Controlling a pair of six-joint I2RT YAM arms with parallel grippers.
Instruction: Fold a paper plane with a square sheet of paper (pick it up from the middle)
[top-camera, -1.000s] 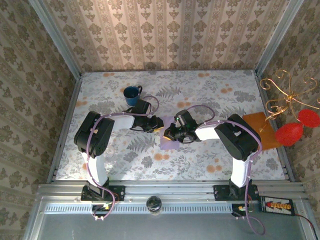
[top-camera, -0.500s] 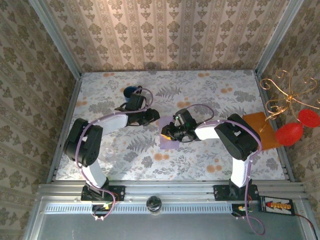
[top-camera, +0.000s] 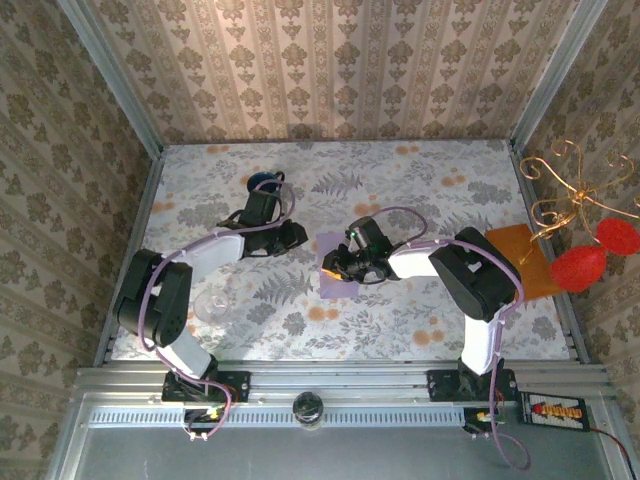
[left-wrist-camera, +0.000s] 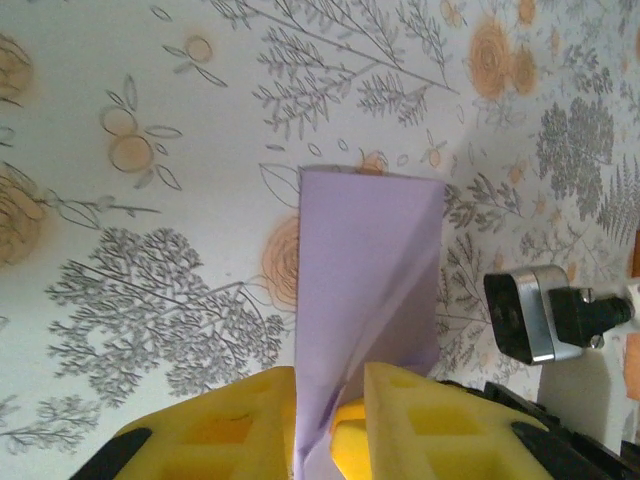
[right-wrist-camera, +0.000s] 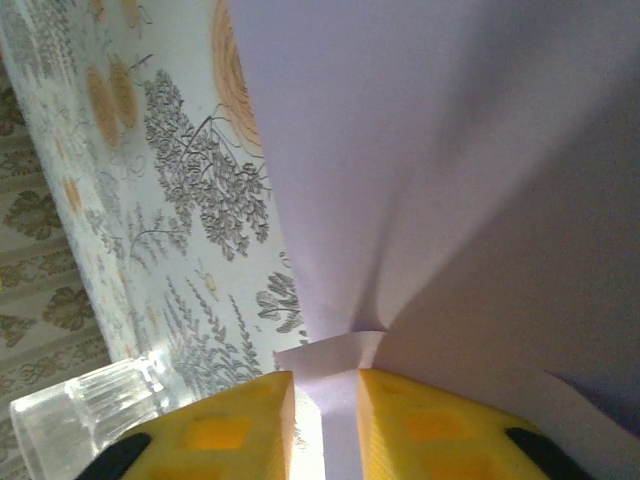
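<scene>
1. Your square sheet of paper lies partly folded in the middle of the surface, a diagonal crease running across its lilac face
2. Your left claw hovers above the table beside the sheet, with a narrow gap between its fingers
3. Your right claw is released, fingers slightly parted around a raised flap of the sheet, with light showing beside the flap

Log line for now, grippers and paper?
paper: creased, on table | left gripper: slightly open, raised clear of paper | right gripper: slightly open, astride paper
</scene>
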